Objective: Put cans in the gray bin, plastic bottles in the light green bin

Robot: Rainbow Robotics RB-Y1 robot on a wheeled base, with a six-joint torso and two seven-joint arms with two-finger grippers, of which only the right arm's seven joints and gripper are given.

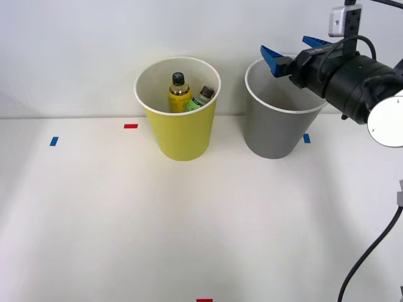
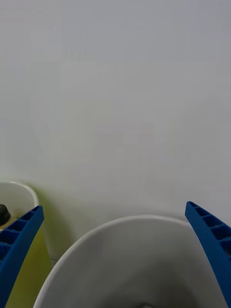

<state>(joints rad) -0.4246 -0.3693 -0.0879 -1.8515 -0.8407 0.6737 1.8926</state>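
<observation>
My right gripper [image 1: 284, 44] hangs open over the back rim of the gray bin [image 1: 274, 132], with nothing between its blue fingers [image 2: 19, 240]. In the right wrist view the gray bin [image 2: 134, 260] opens just under the gripper [image 2: 114, 207], and what lies at its bottom is hidden. The can is hidden from view. To the left, the light green bin [image 1: 182, 135] holds two plastic bottles: the yellow-label one [image 1: 179, 94] stands upright and the green-label one [image 1: 200, 99] leans beside it. An edge of the light green bin [image 2: 36, 269] and a dark cap [image 2: 2, 211] show beside one finger.
Both bins stand at the back of the white table [image 1: 189, 220], close to the white wall. Small tape marks lie on the table: red [image 1: 130, 126], blue [image 1: 54, 141], blue [image 1: 306, 138] just right of the gray bin, red [image 1: 204, 300] at the front edge. A black cable [image 1: 371, 251] hangs at right.
</observation>
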